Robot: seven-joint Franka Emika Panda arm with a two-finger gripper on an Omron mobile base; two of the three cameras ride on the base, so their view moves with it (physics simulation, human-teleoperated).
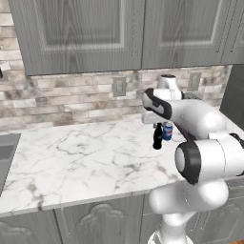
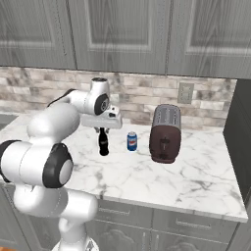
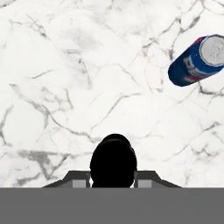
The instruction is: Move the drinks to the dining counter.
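Gripper (image 2: 103,131) fingers are pinched on the neck of the bottle (image 2: 103,143), which stands upright on the worktop (image 2: 191,171) a little left of centre in the right base view; from the hand camera the bottle (image 3: 113,160) is a black round shape at the bottom centre, with a finger tip (image 3: 78,180) pressed to each side. In the left base view the bottle (image 1: 157,137) sits right of centre, under the white hand (image 1: 155,116). Just beside it, not touching, stands the can (image 2: 132,141), blue with a silver top and a white mark on its side; the mark reads as Pepsi. It shows at the upper right of the hand view (image 3: 197,60) and just right of the bottle in the left base view (image 1: 167,131). Right of the can in the right base view stands a dark red toaster (image 2: 165,133) with a silver top. White marble with grey veins makes the worktop, backed by a wall of pale brick (image 2: 142,95) with a socket plate (image 2: 185,92), grey panelled cabinets (image 2: 122,34) above and grey cupboard fronts below. At the left edge of the left base view a sink (image 1: 6,157) is let into the top.
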